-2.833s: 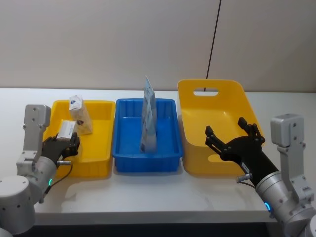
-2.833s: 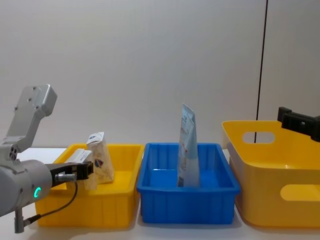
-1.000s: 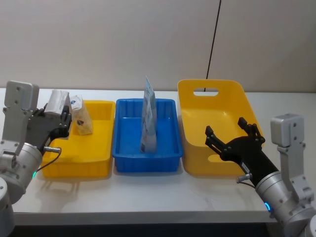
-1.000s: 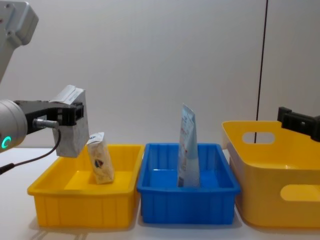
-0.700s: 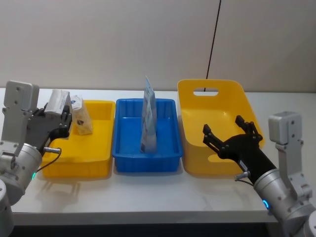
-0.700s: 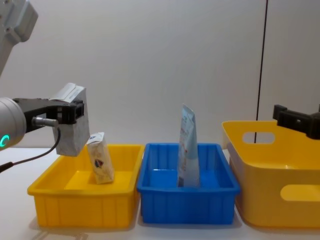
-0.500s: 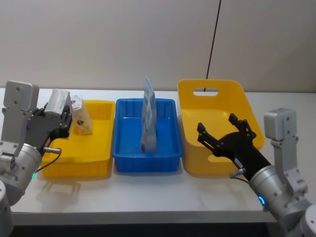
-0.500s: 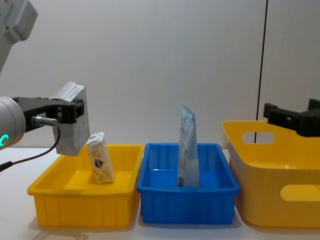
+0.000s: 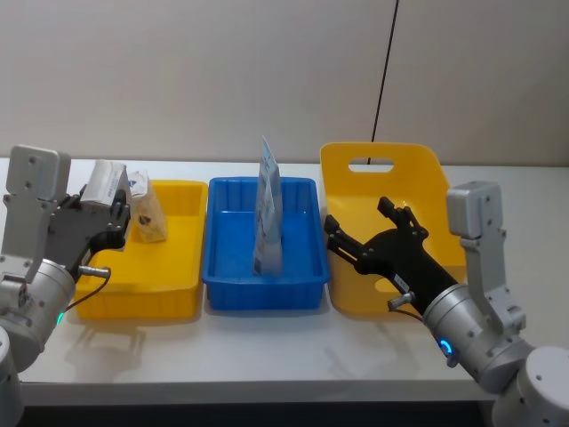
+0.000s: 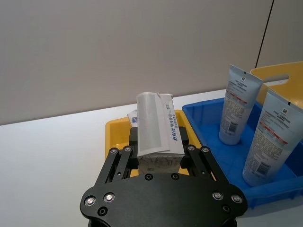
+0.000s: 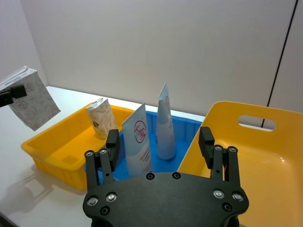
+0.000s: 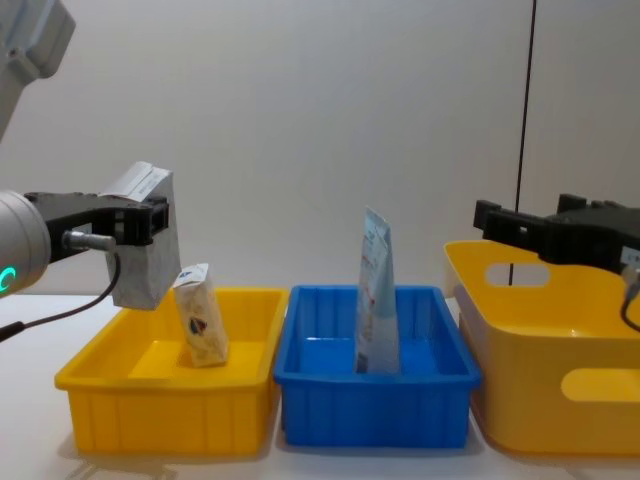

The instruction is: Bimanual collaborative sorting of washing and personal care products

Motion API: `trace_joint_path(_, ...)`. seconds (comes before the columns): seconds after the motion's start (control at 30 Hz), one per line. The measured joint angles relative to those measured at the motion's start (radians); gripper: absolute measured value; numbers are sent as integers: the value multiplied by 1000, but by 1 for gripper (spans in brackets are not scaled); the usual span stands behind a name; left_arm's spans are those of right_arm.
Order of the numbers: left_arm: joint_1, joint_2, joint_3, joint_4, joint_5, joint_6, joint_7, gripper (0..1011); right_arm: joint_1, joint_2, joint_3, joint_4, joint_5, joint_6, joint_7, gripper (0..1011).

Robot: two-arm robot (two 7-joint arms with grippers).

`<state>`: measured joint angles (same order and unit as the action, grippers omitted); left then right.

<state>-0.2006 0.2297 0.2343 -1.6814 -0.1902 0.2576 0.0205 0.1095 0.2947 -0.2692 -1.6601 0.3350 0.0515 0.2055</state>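
Jaws, L side: shut tight on the lower end of item 1. My L gripper (image 9: 102,218) hangs in the air over the far-L corner of item 5.
Jaws, R side: spread wide, nothing between. My R gripper (image 9: 356,222) hovers over the L part of item 7, fingers pointing toward item 6.

1. small cream paper-wrapped rectangular pack (image 9: 105,182). Faint grey all-over print, folded flap on top, thin line of blue text down one side. Held tilted, off the tray, apart from item 2.
2. second cream paper-wrapped pack (image 9: 147,209). Dark logo on its face, top pinched. Stands leaning at the far end of item 5.
3. tall slim white-and-pale-blue squeeze tube (image 11: 138,146). Round red mark on front, flat crimped end up. Stands in item 6, nearer my R wrist cam.
4. second tube (image 11: 165,125). Same build, upright, behind item 3 in item 6. L wrist view shows barcodes on the backs of both.
5. shallow yellow plastic tray (image 9: 133,302). L-most on the table.
6. blue plastic tray (image 9: 267,294). Middle, just beside item 5.
7. deep yellow plastic basket (image 9: 356,187). Handle slot in far wall; R-most.
8. white table (image 9: 267,356). Carries items 5–7.
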Motion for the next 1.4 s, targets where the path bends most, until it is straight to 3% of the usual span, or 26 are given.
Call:
trace_joint_path(0.47, 1, 1, 0, -3, 0, 0, 0, 414, -5, -11, 13, 1, 14, 4, 24, 1002)
trace_joint_path(0.87, 1, 3, 0, -5, 0, -1, -10, 414, -40, 6, 33, -37, 35, 8, 47, 1002)
trace_joint_path(1.4, -19, 51, 6, -21, -41, -16, -156, 414, -71, 55, 49, -72, 76, 11, 95, 1002)
